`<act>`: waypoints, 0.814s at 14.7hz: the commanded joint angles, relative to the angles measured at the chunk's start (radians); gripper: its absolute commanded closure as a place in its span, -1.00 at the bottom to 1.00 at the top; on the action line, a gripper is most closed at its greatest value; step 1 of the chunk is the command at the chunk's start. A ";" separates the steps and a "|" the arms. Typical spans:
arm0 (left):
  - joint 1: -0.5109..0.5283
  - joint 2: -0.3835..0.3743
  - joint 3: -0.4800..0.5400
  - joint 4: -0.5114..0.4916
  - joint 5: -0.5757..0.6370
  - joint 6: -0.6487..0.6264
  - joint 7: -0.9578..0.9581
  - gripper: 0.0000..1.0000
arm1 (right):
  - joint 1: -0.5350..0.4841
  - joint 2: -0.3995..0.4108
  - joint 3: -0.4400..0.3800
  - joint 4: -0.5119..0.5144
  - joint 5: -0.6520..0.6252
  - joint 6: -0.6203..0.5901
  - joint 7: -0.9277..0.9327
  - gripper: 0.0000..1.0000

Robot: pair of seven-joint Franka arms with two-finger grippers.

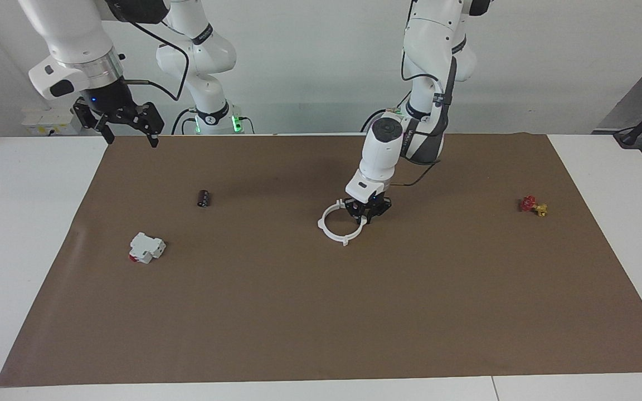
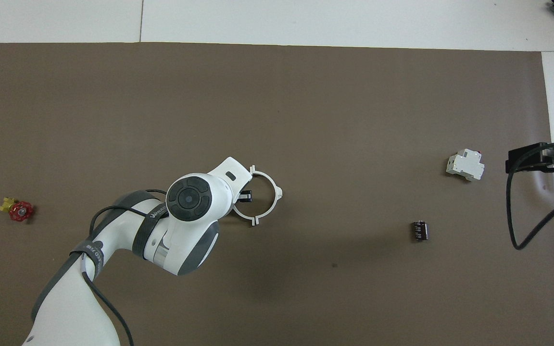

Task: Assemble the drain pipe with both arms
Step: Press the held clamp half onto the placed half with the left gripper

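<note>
The drain pipe (image 1: 332,235) is a thin white ring with four outer tabs, lying on the brown mat near the middle of the table; it also shows in the overhead view (image 2: 273,182). My left gripper (image 1: 367,218) points down at the part of the ring's rim toward the left arm's end and is opening at it. In the overhead view the left gripper (image 2: 244,196) is mostly covered by its own wrist. My right gripper (image 1: 131,133) is open and empty, held high over the mat's edge at the right arm's end, and shows in the overhead view (image 2: 512,162) too.
A white blocky part with a red end (image 1: 146,247) (image 2: 465,165) and a small black cylinder (image 1: 204,198) (image 2: 420,230) lie toward the right arm's end. A red-and-yellow valve (image 1: 533,205) (image 2: 17,210) lies toward the left arm's end.
</note>
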 commanded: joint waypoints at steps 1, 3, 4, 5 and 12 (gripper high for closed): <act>-0.017 -0.024 0.013 -0.031 0.019 0.020 -0.013 -0.88 | -0.005 -0.011 0.001 -0.009 0.023 -0.008 -0.023 -1.00; -0.015 -0.024 0.013 -0.026 0.019 0.019 -0.012 -0.95 | -0.005 -0.011 0.003 -0.009 0.023 -0.008 -0.023 -1.00; -0.015 -0.024 0.013 -0.026 0.019 0.019 -0.014 -0.95 | -0.005 -0.011 0.003 -0.009 0.023 -0.008 -0.023 -1.00; -0.015 -0.024 0.013 -0.024 0.019 0.019 -0.017 -0.95 | -0.005 -0.011 0.003 -0.009 0.023 -0.008 -0.023 -1.00; -0.018 -0.020 0.011 -0.024 0.016 0.062 -0.026 -0.94 | -0.005 -0.011 0.003 -0.009 0.023 -0.008 -0.023 -1.00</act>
